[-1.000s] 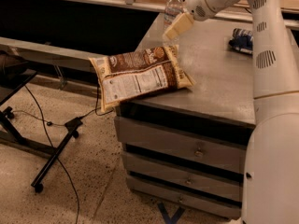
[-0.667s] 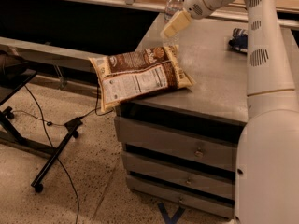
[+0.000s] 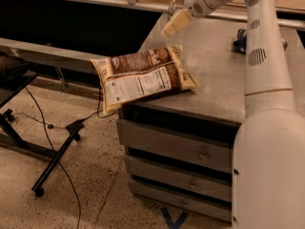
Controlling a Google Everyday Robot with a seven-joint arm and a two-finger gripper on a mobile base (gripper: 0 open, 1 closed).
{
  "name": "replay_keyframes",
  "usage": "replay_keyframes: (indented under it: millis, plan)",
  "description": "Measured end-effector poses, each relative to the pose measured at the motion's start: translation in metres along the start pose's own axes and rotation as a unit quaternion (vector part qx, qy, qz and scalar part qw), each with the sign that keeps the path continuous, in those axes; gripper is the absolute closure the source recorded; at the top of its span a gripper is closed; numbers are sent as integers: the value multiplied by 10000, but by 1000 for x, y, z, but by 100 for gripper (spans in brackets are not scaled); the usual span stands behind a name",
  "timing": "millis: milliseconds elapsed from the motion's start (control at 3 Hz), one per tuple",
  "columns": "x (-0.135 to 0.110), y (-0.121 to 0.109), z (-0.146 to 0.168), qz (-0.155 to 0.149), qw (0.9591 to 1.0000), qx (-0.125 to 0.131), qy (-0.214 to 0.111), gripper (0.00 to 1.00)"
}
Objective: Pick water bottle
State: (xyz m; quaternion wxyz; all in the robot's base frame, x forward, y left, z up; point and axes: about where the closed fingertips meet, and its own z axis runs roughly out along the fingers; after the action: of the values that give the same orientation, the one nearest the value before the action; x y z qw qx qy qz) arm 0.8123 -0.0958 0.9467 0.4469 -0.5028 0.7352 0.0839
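A black folding stand (image 3: 52,161) and a loose cable (image 3: 45,128) lay on the floor left of the bench (image 3: 214,75). The brown-and-cream snack bag (image 3: 143,78) lay flat across the bench's front-left corner, with its left end hanging over the edge. It looked closed, and its contents could not be seen.

The water bottle (image 3: 175,5) stood upright at the far-left corner with its white cap on. Its middle was hidden behind the gripper (image 3: 175,24), which hung just in front of it. Whether the claw was apart or together could not be told.

Bare benchtop stretched between the bag and the gripper and on to the right. A small dark object (image 3: 239,41) sat near the far-right edge, partly behind the white arm (image 3: 262,56). Three drawers (image 3: 181,149) below the front edge were closed.
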Motion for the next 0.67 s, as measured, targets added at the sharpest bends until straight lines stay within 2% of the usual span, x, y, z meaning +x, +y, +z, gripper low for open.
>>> replay_keyframes:
  millis: [333,667]
  plan:
    - [-4,-4,7,90,9999,37,-95,0]
    - [-2,-5,11,105,9999,56,-49,16]
